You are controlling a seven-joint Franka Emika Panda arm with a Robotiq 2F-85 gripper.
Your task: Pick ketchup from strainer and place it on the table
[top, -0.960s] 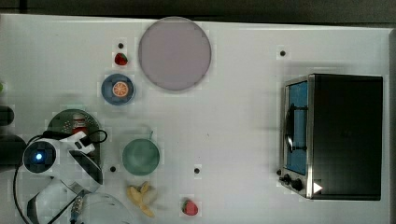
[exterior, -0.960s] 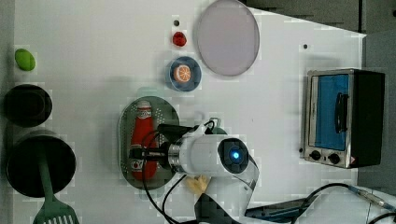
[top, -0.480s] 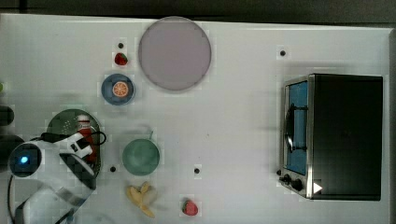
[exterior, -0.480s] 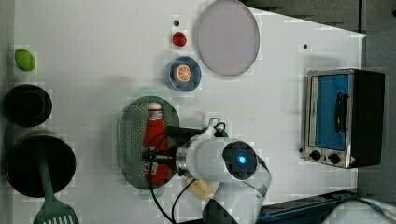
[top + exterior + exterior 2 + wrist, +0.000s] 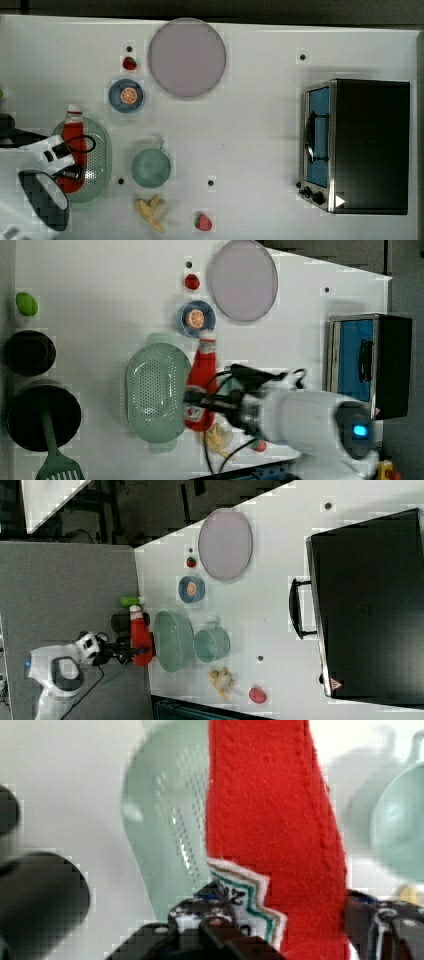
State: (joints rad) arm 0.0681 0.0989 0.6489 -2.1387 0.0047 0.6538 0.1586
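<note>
The pick looks done and the placing is left: the tool [image 5: 192, 401] is clenched on the lower body of the ketchup [image 5: 201, 385], one finger on each side of the label as the wrist view shows, and the bottle appears lifted clear of the strainer [image 5: 156, 389]. In the left view the basket lies bare, with the bottle offset toward the left view's right of it; in the right view the bottle hangs out past the worktop's [image 5: 260, 130] edge, which I take as parallax from height. What remains, by my reading, is carrying it over a bare stretch of worktop, lowering it and letting go. The ketchup is a small red bottle, soft and felt-like with stitched seams in the wrist view, with a white cap [image 5: 74, 108] and a white, zigzag-edged label [image 5: 245, 905] bearing dark lettering, held roughly level.
</note>
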